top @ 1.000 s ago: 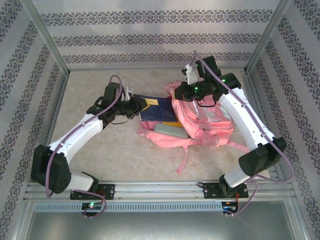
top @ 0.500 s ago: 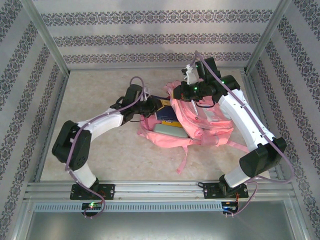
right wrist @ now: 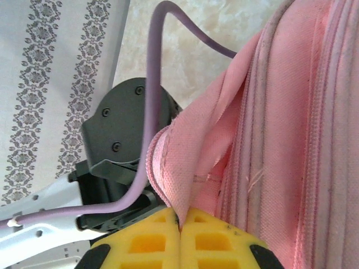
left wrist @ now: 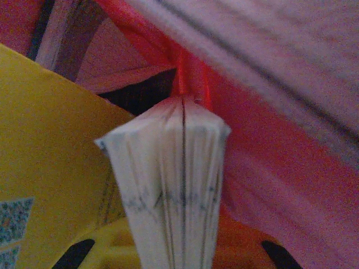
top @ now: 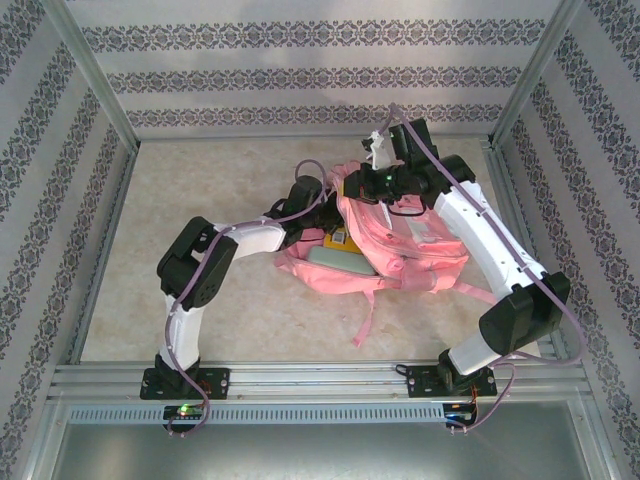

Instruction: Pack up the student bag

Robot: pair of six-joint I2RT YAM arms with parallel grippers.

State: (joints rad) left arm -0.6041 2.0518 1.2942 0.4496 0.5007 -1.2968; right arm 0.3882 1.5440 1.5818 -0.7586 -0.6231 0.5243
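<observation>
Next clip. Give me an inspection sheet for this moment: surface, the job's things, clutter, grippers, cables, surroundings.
surface: beige marbled table, no spills seen.
job's things: pink backpack lying flat, its mouth open toward the left arm; book going in page edge first; pale grey flat item in the opening.
clutter: nothing seen.
grippers: left gripper at the backpack's mouth, jaws shut on the book; right gripper with jaws shut on the backpack's rim fabric, holding it up.
cables: purple cable arcs close to the lifted rim; no snag seen.
surroundings: patterned walls; aluminium frame rail at the near edge.
</observation>
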